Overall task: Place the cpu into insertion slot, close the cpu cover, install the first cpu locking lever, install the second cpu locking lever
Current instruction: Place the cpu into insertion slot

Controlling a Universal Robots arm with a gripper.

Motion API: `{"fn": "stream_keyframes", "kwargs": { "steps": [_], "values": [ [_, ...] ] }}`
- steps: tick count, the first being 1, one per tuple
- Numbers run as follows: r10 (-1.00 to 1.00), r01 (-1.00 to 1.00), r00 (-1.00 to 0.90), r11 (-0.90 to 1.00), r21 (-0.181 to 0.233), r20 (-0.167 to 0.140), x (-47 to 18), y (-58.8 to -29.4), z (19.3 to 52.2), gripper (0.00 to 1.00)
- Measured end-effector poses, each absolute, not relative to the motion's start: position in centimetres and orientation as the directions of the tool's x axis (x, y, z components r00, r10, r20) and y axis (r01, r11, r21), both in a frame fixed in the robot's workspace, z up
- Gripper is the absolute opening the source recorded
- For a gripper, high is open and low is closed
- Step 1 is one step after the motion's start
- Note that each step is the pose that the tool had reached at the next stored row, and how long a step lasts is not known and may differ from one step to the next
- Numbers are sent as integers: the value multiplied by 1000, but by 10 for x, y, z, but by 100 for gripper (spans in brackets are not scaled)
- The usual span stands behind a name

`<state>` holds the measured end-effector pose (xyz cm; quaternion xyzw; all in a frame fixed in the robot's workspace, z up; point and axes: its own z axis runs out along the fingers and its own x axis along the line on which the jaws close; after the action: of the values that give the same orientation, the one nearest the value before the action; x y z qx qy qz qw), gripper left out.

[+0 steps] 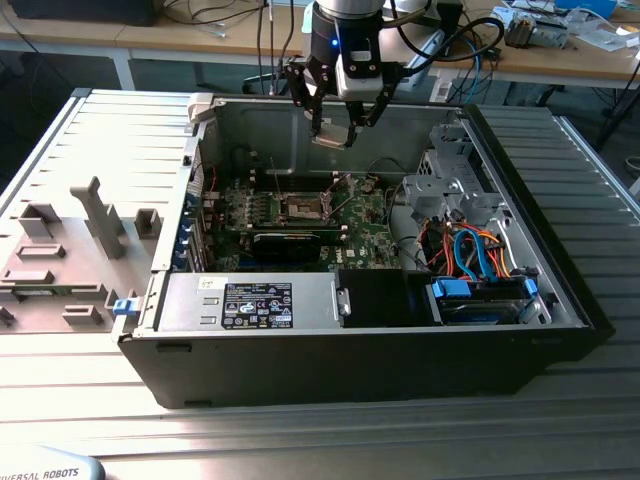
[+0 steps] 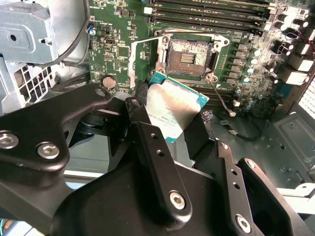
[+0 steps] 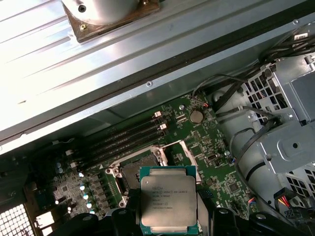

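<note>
Up above the open computer case [image 1: 300, 365], we are holding the cpu [image 3: 169, 204] aloft, our gripper [image 1: 338, 130] clamping narrowly on its edges; the insertion slot [image 1: 303, 207] is lying uncovered at seven o'clock of it in the exterior view, on the green motherboard [image 1: 365, 225].

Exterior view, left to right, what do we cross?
In order: grey fixtures → blue clip → slot → drive cage.
</note>
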<state>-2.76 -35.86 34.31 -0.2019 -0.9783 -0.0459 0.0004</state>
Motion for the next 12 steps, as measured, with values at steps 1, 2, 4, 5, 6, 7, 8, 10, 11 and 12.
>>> {"fn": "stream_keyframes", "kwargs": {
  "steps": [1,2,4,5,6,7,8,10,11,12],
  "values": [
    [395,395,-918,914,90,19,-28,-359,343,54],
    [396,396,-918,914,90,19,-28,-359,343,54],
    [397,397,-918,914,90,19,-28,-359,343,54],
    [397,397,-918,913,90,19,-28,-359,343,54],
    [397,398,-917,913,90,19,-28,-359,343,54],
    [398,398,-917,913,90,19,-28,-359,343,54],
    [398,399,-917,913,90,19,-28,-359,343,54],
    [399,399,-917,912,90,19,-28,-359,343,54],
    [400,400,-916,912,90,19,-28,-359,343,54],
    [401,401,-916,912,90,19,-28,-359,343,54]
  ]
}}
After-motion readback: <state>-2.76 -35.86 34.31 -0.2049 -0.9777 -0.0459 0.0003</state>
